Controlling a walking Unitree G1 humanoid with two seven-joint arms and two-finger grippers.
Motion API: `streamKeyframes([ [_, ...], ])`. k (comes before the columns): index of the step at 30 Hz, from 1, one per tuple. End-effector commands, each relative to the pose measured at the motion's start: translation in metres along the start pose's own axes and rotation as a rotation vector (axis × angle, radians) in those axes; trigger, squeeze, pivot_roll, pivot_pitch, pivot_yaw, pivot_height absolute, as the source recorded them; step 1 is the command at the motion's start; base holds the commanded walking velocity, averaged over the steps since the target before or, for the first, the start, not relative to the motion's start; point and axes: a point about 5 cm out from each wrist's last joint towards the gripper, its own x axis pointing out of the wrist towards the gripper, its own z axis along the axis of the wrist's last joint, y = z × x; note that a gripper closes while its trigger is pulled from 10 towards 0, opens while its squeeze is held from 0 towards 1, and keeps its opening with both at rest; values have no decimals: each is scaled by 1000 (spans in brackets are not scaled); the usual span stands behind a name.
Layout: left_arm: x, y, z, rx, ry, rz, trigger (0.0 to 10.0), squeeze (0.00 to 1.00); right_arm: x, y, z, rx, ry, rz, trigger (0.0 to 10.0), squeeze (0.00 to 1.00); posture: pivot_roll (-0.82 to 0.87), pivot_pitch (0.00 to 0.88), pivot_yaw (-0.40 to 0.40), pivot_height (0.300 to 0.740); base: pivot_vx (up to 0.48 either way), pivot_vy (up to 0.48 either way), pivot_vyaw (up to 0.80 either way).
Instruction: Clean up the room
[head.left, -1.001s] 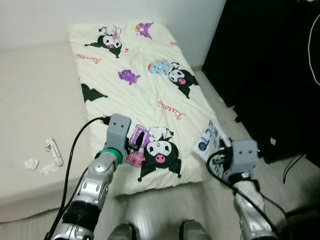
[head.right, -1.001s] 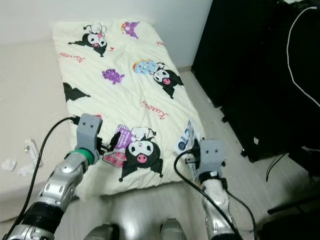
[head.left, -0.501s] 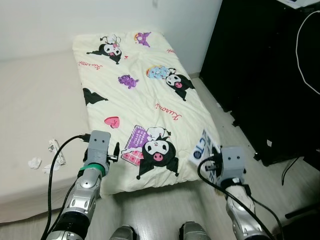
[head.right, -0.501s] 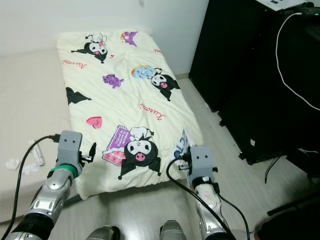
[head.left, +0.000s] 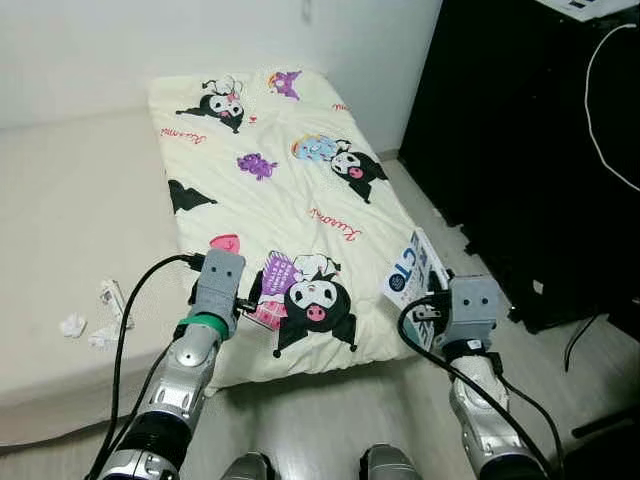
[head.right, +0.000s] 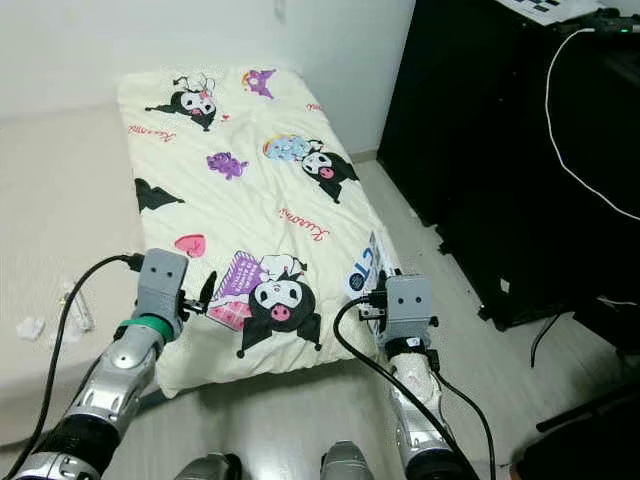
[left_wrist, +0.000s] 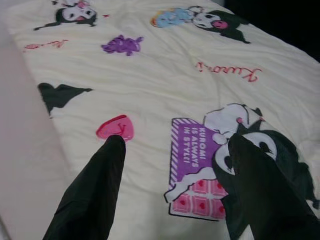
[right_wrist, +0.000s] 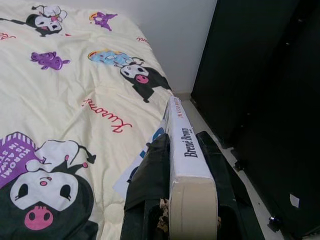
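Right claw clamped on a book, held spine-up beside the bed's foot-end corner.

Spine reads "Brené Brown"; cover shows large blue letters, only partly legible. Book's lower end is cut off by the frame. Blanket on the bed prints "Kuromi" in red script and "KUROMI IS ALWAYS IN STYLE!" on a purple panel. Left claw spread wide, hovering above that panel. Crumpled tissues and a small wrapper on bare mattress; wrapper print unreadable.
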Motion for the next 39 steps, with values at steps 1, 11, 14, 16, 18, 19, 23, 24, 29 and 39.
streamKeyframes([
  [1,-2,-4,-6,3,29,-33,10000,0,-3,3,-1,-11,-13,11,10000,0,-30,21,32,740,0,0,0],
  [11,-3,-7,-7,-6,47,-123,10000,0,-2,2,-1,-26,-11,22,10000,0,-27,30,28,740,0,0,0],
  [14,-3,-7,-8,-8,39,-124,10000,0,-3,2,-2,-6,-4,18,10000,0,-28,33,25,740,0,0,0],
  [16,-4,-7,-8,-11,37,-131,10000,0,-3,2,-3,-2,0,18,10000,0,-28,33,25,740,0,0,0],
  [18,-5,-9,-10,-10,42,-139,10000,0,-4,3,-5,-3,10,23,10000,0,-28,33,25,740,0,0,0],
  [19,-6,-8,-11,-5,46,-140,10000,0,-5,3,-6,-8,16,29,10000,0,-28,33,25,740,0,0,0],
  [23,-7,-6,-13,-5,56,-128,10000,0,-6,3,-9,-25,33,37,10000,0,-28,33,25,740,0,0,0],
  [24,-7,-6,-14,-9,60,-124,10000,0,-6,3,-9,-27,32,37,10000,0,-29,28,19,740,0,0,0],
  [29,-7,-4,-15,-26,70,-110,10000,0,-6,3,-8,-31,26,38,10000,0,-33,25,17,740,0,0,0],
  [39,-5,-7,-15,-17,70,-124,10000,0,-5,0,-7,-45,15,11,10000,0,-52,20,56,740,0,0,0],
])
